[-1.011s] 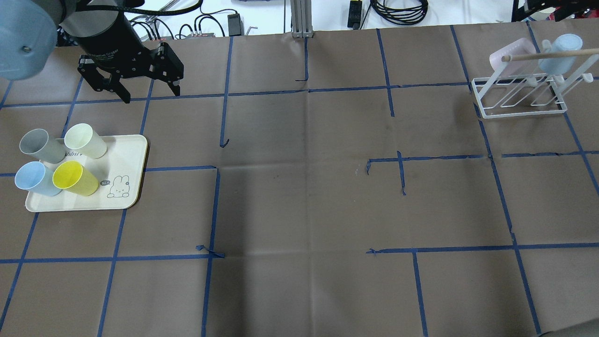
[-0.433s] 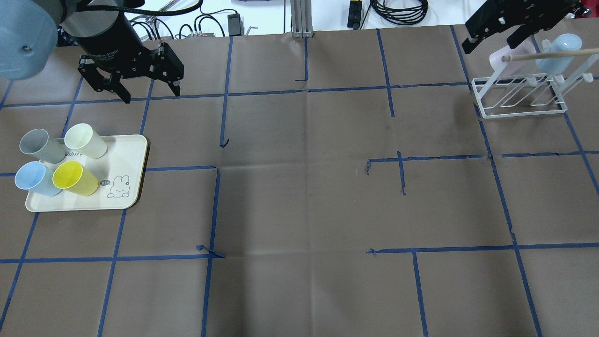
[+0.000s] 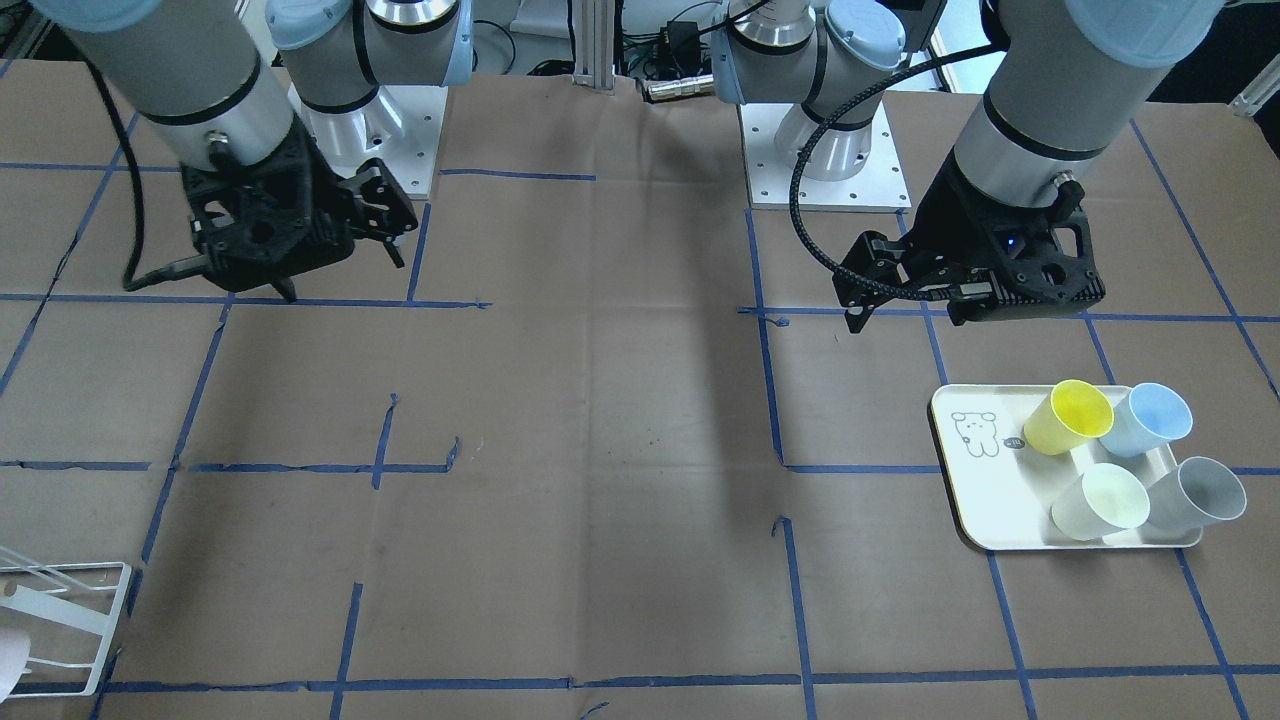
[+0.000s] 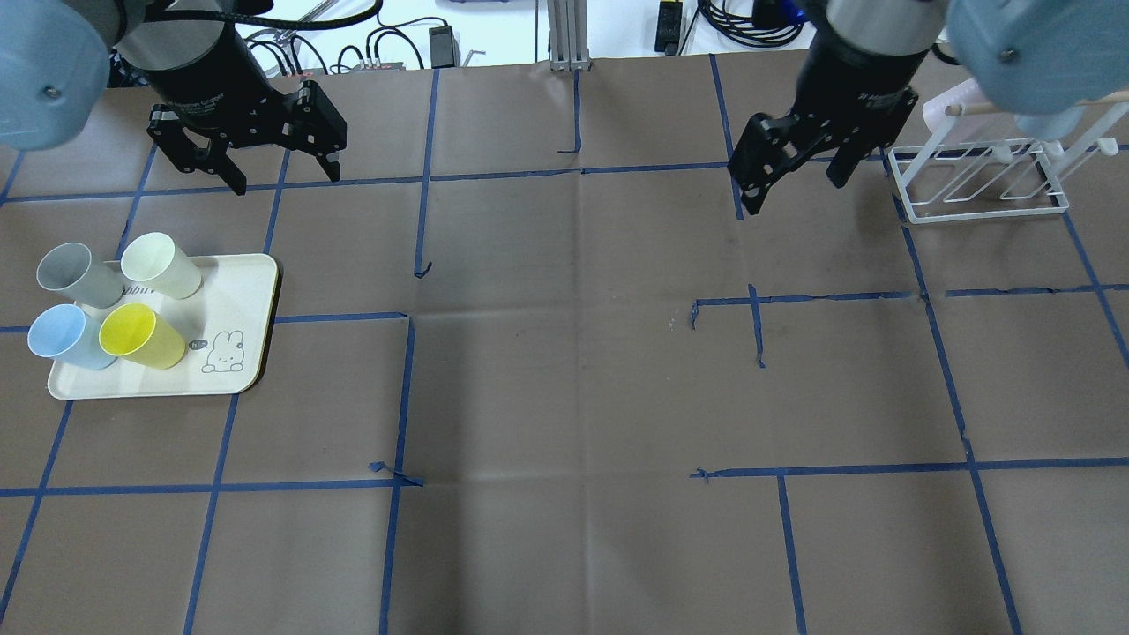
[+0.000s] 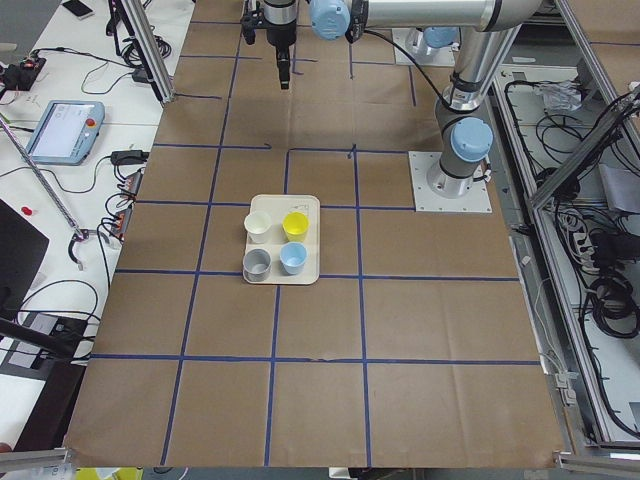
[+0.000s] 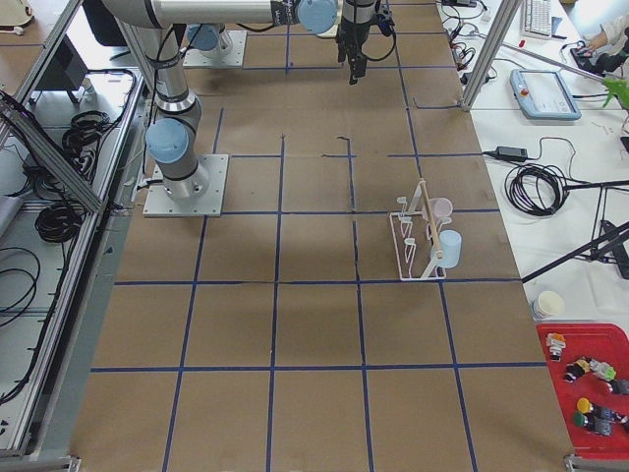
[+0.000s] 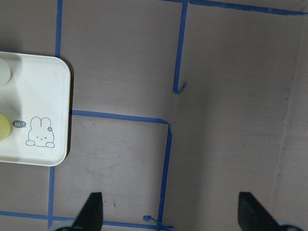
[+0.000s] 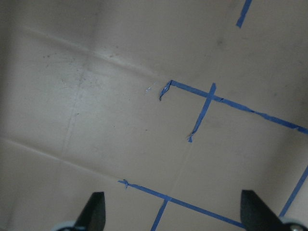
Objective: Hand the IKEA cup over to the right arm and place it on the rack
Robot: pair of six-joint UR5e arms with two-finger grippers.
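Note:
Several cups stand on a cream tray [image 4: 238, 291] at the left: grey [image 4: 75, 275], cream [image 4: 159, 265], pale blue [image 4: 66, 337] and yellow [image 4: 138, 336]. My left gripper [image 4: 285, 181] is open and empty, hovering beyond the tray; its wrist view shows the tray's corner [image 7: 33, 96]. The white wire rack [image 4: 979, 190] stands at the far right and carries a pink cup [image 6: 441, 207] and a pale blue cup [image 6: 450, 246]. My right gripper [image 4: 794, 194] is open and empty, just left of the rack, above bare paper.
Brown paper with blue tape lines covers the table [image 4: 573, 370]. Cables and an aluminium post [image 4: 569, 35] lie past the far edge. In the front-facing view both arm bases [image 3: 825, 150] stand at the top and the rack's corner [image 3: 60, 620] shows at lower left.
My right arm has swung in from the far right corner above the rack, moving left and nearer, to a spot left of the rack. My left arm has not moved.

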